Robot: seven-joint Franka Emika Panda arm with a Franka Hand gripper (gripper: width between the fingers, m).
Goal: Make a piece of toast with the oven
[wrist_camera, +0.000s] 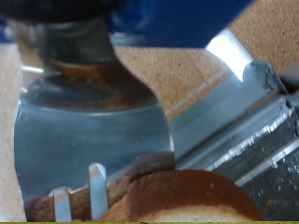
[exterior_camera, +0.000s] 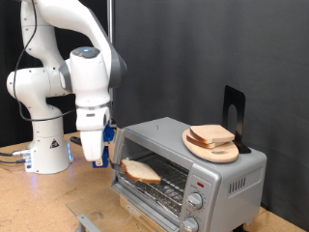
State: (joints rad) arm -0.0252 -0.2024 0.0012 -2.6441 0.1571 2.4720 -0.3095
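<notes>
Tan toast (exterior_camera: 142, 171) on spatula at oven's (exterior_camera: 207, 169) opening.

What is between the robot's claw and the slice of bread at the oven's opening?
A spatula: in the exterior view the gripper hangs just beside the slice at the oven's opening, and the wrist view shows the metal blade between them.

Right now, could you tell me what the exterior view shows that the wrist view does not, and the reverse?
Only the exterior view shows the whole oven with its knobs, and the round board of bread slices on top. Only the wrist view shows the door's glass close up, and crumbs on the tray inside the oven. Both show the piece of toast at the oven's open front and the claw near it.
</notes>
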